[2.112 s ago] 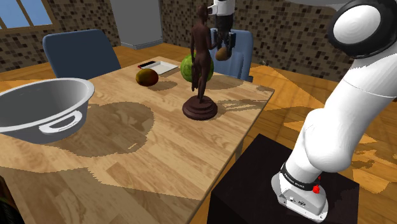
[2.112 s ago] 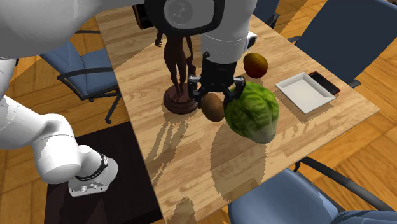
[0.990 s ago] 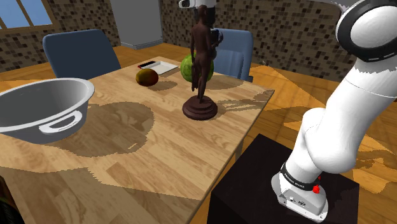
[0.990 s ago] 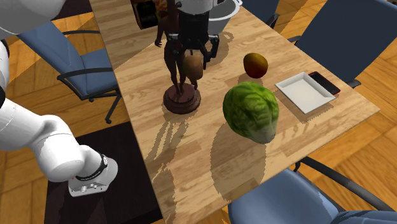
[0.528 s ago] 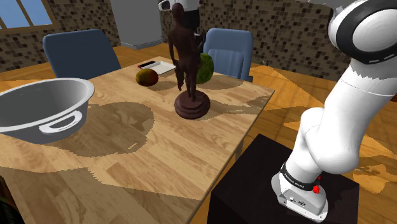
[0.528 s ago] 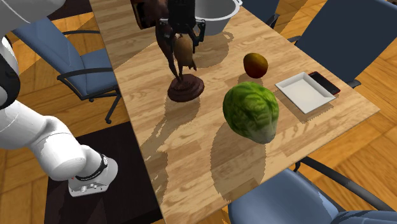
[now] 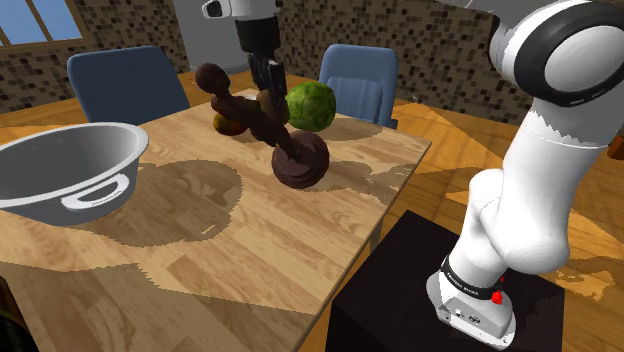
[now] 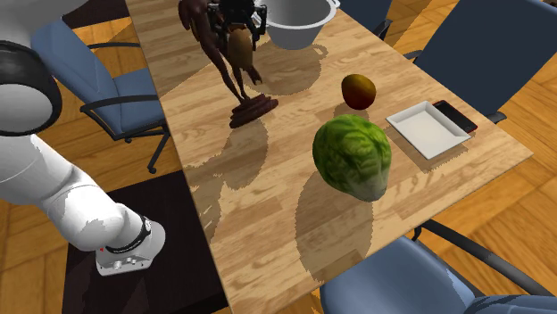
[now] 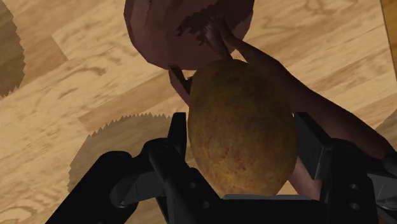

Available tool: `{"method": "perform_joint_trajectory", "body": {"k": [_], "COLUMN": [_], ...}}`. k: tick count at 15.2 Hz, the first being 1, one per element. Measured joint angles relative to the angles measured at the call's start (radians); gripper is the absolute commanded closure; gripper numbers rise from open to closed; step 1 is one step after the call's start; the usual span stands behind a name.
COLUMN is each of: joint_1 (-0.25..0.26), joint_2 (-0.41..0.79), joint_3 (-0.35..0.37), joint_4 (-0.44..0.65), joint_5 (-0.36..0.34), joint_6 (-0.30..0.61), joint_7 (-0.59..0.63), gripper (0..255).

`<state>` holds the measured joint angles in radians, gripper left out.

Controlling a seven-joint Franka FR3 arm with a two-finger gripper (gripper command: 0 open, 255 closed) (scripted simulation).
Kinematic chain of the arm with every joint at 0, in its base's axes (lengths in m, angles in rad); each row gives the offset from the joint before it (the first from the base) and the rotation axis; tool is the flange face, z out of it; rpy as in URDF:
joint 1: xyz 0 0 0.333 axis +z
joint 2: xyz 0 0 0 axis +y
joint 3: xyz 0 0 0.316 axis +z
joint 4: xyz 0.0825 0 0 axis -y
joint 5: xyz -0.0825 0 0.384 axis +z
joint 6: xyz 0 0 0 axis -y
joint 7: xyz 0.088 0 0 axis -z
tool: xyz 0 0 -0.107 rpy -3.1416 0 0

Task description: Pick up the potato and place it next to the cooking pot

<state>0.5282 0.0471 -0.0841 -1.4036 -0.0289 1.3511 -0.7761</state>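
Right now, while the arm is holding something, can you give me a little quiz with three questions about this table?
1. True or false: the brown statue stands straight up.
2. What do the black fingers clasp? A) a spoon B) a potato C) a cup
3. Fill in: the chairs beside the table are ____.

Key: 1 false, it leans far over. 2 B. 3 blue.

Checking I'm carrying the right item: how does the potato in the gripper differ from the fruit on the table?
The potato is plain yellow-brown and oval; the fruit is rounder, red shading to green. The potato is clasped in the gripper above the table, beside the tilted statue; the fruit rests on the table alone. Both are much smaller than the cabbage.
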Motion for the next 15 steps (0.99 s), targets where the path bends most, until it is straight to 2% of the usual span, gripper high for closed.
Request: {"method": "perform_joint_trajectory", "body": {"k": [7, 10, 11, 12, 13, 15], "joint_1": [0.080, 0.115, 0.128, 0.145, 0.158, 0.166], "joint_2": [0.160, 0.261, 0.315, 0.401, 0.418, 0.413], "joint_3": [0.064, 0.084, 0.090, 0.097, 0.101, 0.104], "joint_4": [0.200, 0.354, 0.442, 0.584, 0.599, 0.563], "joint_5": [0.015, 0.016, 0.016, 0.014, 0.014, 0.015], "joint_6": [-0.045, -0.098, -0.132, -0.186, -0.190, -0.157], "joint_7": [0.145, 0.201, 0.219, 0.240, 0.257, 0.269], "gripper": [255, 255, 255, 255, 255, 255]}}
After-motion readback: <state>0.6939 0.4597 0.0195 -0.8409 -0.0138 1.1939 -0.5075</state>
